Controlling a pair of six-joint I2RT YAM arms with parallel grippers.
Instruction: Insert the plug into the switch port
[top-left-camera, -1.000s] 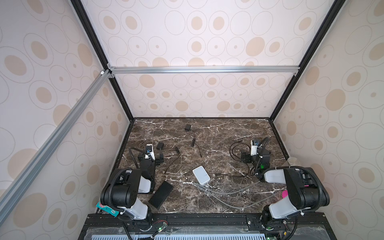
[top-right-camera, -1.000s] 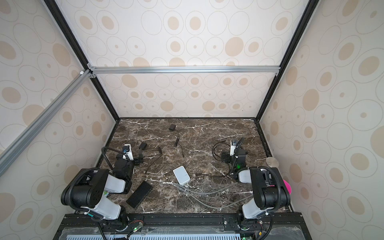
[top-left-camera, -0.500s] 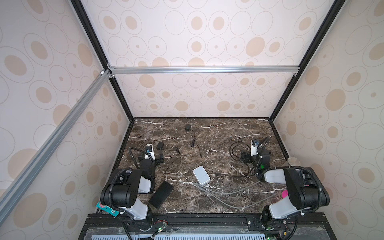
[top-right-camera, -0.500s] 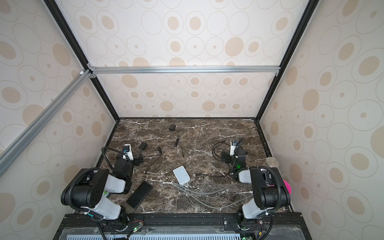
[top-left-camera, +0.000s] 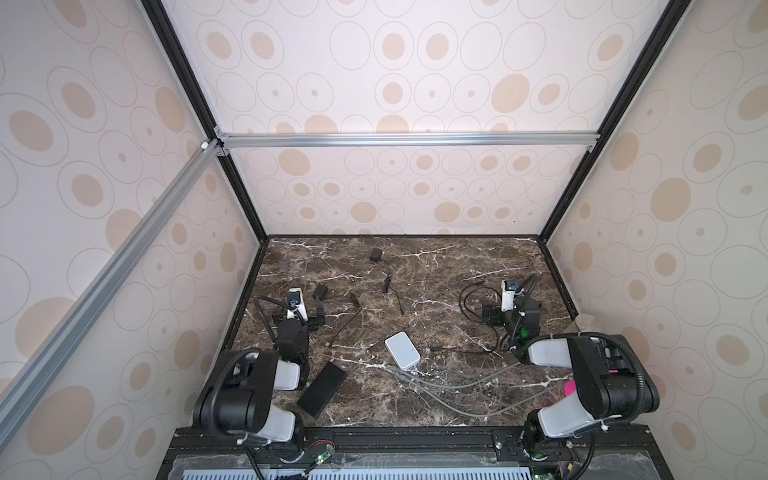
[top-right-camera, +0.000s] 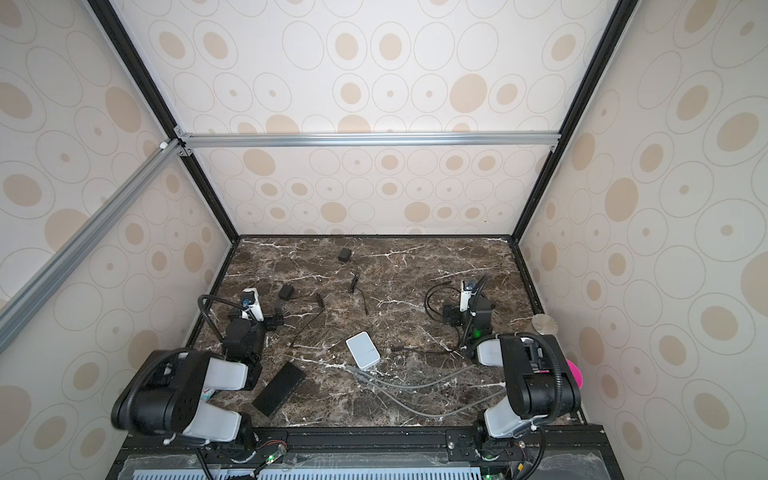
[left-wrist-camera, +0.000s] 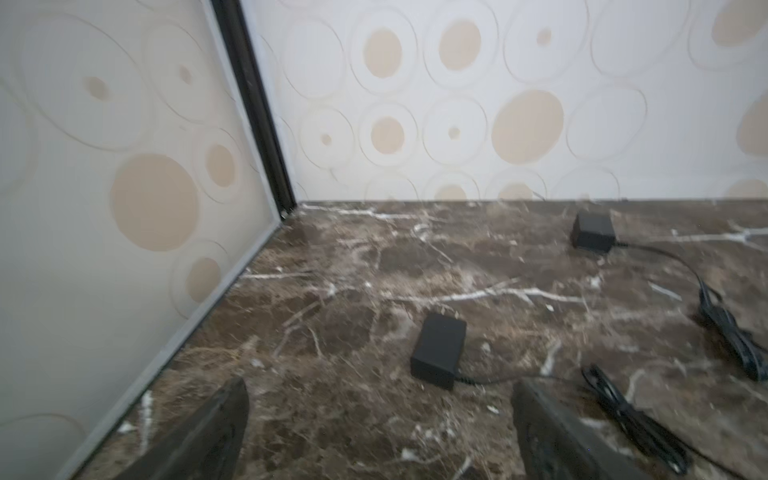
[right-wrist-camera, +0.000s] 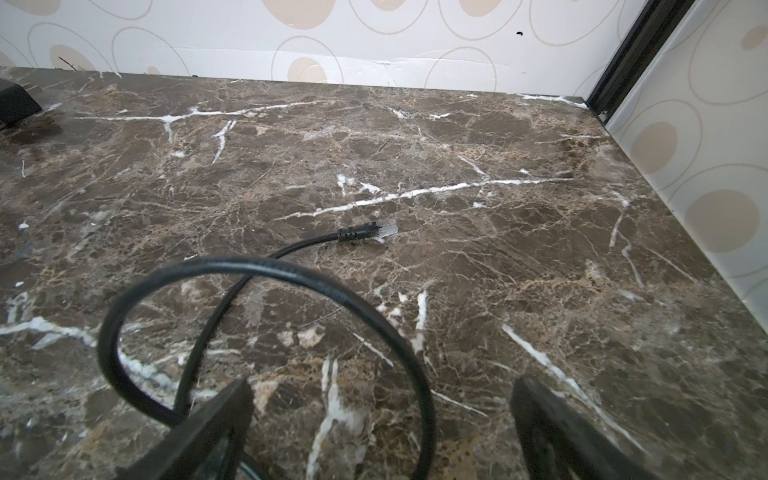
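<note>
Both the left gripper (left-wrist-camera: 380, 390) and right gripper (right-wrist-camera: 382, 386) gape wide, empty. The clear-tipped black cable plug (right-wrist-camera: 384, 229) lies on open brown marble tabletop (right-wrist-camera: 498, 145), well apart from the dotted back wall (right-wrist-camera: 374, 41).

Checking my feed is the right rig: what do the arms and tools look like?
Both arms match: the left arm and right arm have bulky black joint housings, pale grey links and a black ribbed hose looping over each. White camera blocks sit at the wrists. The left tool and right tool have flat black fingers.
</note>
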